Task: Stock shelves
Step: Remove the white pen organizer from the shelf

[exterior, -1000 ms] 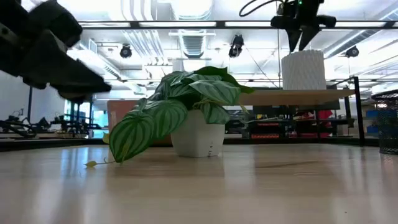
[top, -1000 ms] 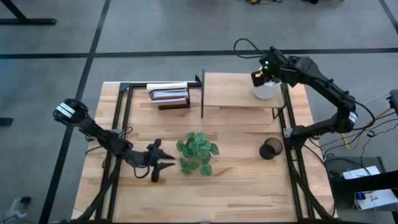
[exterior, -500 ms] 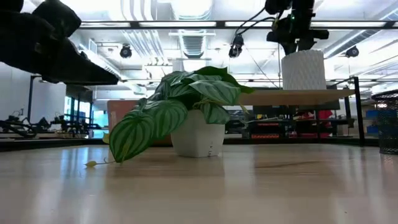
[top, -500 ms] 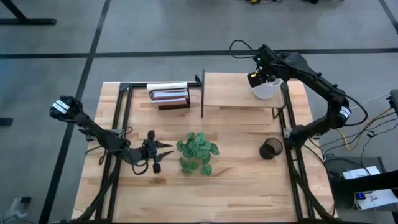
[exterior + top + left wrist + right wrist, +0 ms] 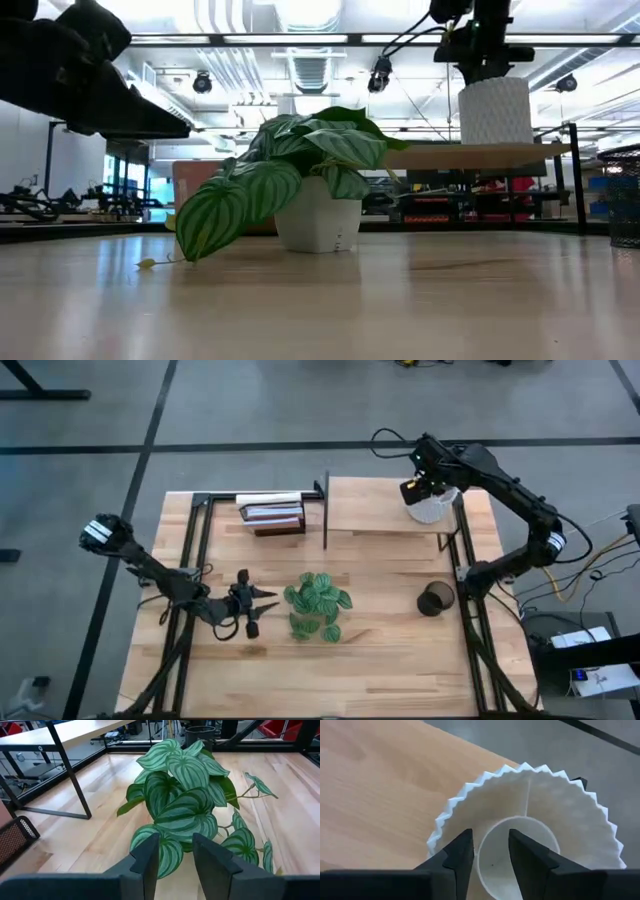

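The shelves [image 5: 385, 508] stand at the table's [image 5: 390, 650] far edge. On their board's right end sits a white ribbed vase [image 5: 428, 506], partly hidden by the right tool [image 5: 489, 851], whose fingers are parted just above its rim. The left tool [image 5: 175, 857], fingers slightly apart and empty, hangs beside the striped-leaf potted plant [image 5: 317, 605], facing it.

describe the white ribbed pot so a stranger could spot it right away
Find the shelves, whose pale board takes up the table's far right part. At the board's right end, under the right gripper, stands the white ribbed pot. Unlike the leafy plant and the dark mesh cup on the tabletop, it is white and pleated.
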You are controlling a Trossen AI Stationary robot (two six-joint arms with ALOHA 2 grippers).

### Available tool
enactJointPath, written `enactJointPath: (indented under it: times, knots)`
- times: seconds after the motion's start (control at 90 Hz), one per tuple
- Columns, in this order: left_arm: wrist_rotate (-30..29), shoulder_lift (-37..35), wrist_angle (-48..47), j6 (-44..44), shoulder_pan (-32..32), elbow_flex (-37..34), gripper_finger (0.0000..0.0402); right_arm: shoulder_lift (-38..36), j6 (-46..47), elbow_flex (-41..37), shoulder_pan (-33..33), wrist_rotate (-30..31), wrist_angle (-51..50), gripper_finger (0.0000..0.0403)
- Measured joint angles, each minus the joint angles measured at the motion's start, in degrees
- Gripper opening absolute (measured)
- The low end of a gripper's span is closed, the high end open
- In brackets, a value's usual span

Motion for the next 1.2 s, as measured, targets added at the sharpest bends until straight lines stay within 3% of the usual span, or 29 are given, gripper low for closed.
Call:
enactJointPath:
  times: [0.233, 0.422, 0.744, 1.2]
  knots:
    - [0.00, 0.00, 0.02, -0.40, 0.00, 0.00, 0.0110, -0.53, -0.41, 3.85, 0.00, -0.26, -0.43, 0.0100]
    - [0.02, 0.00, 0.01, -1.73, 0.00, 0.00, 0.0102, -0.87, -0.26, 6.99, 0.13, -0.20, -2.27, 0.0126]
    - [0.04, 0.02, -0.11, -2.94, 0.00, 0.00, 0.0109, -0.56, 0.48, 2.87, 0.15, -4.94, -3.26, 0.0171]
    - [0.04, 0.15, -1.05, -3.95, 0.02, 0.00, 0.0104, 0.76, -0.15, 1.79, 0.13, -4.50, -4.18, 0.0130]
